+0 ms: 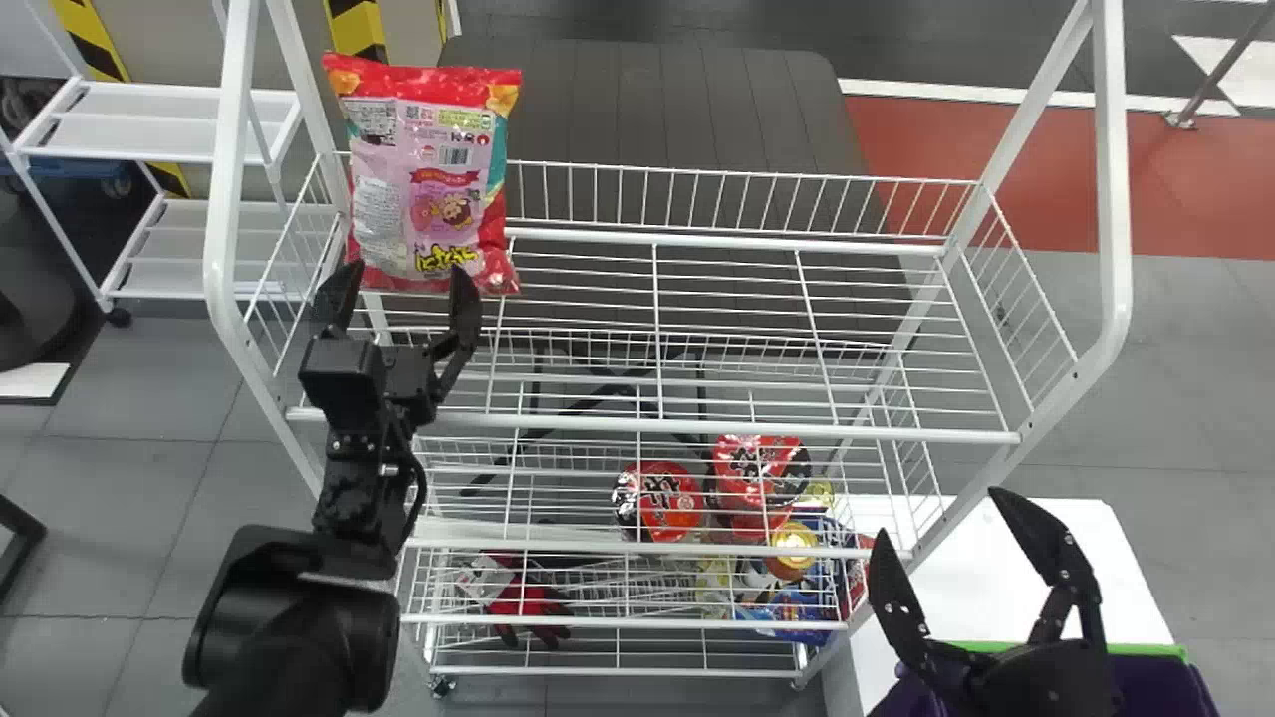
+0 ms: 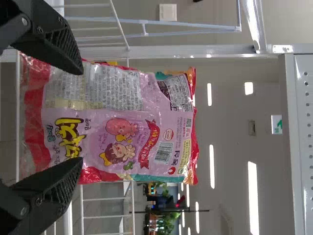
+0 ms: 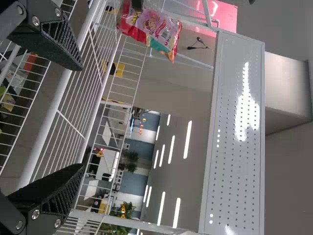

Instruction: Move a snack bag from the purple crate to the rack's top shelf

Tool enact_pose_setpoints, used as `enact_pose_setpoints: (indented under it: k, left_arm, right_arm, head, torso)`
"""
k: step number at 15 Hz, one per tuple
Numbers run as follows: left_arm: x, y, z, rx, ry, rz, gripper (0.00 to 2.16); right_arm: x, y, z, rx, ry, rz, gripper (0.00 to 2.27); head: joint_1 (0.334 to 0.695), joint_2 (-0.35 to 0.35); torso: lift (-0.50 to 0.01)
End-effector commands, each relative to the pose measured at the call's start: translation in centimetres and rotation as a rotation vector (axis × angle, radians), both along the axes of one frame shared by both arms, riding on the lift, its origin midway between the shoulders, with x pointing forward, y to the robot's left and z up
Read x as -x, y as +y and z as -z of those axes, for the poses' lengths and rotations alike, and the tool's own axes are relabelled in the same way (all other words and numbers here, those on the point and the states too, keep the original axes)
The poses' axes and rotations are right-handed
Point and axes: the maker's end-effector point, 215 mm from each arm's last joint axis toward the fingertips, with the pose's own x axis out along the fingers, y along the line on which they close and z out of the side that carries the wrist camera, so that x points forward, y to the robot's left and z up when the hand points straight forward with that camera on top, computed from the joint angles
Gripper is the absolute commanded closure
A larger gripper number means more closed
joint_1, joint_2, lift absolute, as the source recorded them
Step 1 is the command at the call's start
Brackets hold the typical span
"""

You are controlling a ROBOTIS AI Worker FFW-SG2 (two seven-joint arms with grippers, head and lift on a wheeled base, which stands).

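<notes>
Snack bag stands left on the top shelf, maybe leaning. Left gripper and right gripper are wide open, holding nothing. Head view shows purple crate, near right.

The left arm rose from the bottom edge of the head view, on its left side, and ran forward through a black wrist. Its gripper pointed forward, the two flat black fingers spread apart. The right gripper was low on the right side, its fingers also parted and angled forward.
</notes>
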Motion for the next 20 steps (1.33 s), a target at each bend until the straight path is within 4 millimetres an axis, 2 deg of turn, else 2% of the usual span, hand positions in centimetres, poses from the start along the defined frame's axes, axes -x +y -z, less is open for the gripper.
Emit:
enact_pose_setpoints:
  k: [1,4,5,8,10,12,14,17,19,20]
  left_arm:
    - [2.7,1.2,-0.8,0.021,0.025,-0.008,0.12]
    - [6.2,2.4,-3.8,0.030,0.041,-0.023,0.12]
    - [7.9,3.7,-4.8,0.027,0.041,-0.042,0.12]
    - [13.8,5.4,-9.6,0.020,-0.008,-0.055,0.12]
    - [18.5,4.6,-11.5,0.009,-0.008,-0.013,0.13]
    - [22.0,4.3,-12.7,0.015,-0.009,-0.017,0.13]
    - [24.7,3.9,-12.3,0.038,0.000,-0.036,0.13]
    - [26.6,2.9,-10.1,0.058,0.057,-0.046,0.13]
    - [27.4,2.9,-8.8,0.057,0.104,-0.055,0.13]
    - [27.8,2.7,-7.6,0.057,0.145,-0.055,0.13]
  right_arm:
    - [-0.7,0.0,-0.5,-0.001,0.025,0.003,0.12]
    - [-2.9,0.4,-2.2,-0.008,0.093,0.008,0.11]
    - [-3.5,0.5,-3.5,-0.016,0.101,0.010,0.11]
    - [-4.8,1.2,-6.4,-0.063,0.173,0.013,0.11]
    - [-4.7,3.0,-7.2,-0.093,0.226,-0.008,0.12]
    - [-3.7,4.7,-6.9,-0.134,0.268,-0.030,0.12]
    - [-2.6,6.3,-6.3,-0.161,0.290,-0.036,0.12]
    - [-0.6,9.5,-6.1,-0.160,0.299,-0.093,0.15]
    - [0.4,9.8,-5.3,-0.168,0.331,-0.088,0.15]
    - [0.7,9.4,-4.1,-0.161,0.367,-0.069,0.15]
  head:
    - [0.695,-0.069]
    - [0.695,-0.065]
    - [0.695,-0.050]
    - [0.695,-0.026]
    - [0.695,0.000]
    - [0.695,0.012]
    - [0.695,0.043]
    - [0.695,0.076]
    - [0.695,0.100]
    - [0.695,0.115]
  torso:
    - [-0.012]
    - [-0.012]
    - [-0.012]
    - [-0.012]
    - [-0.012]
    - [-0.012]
    - [-0.012]
    - [-0.012]
    - [-0.012]
    - [-0.012]
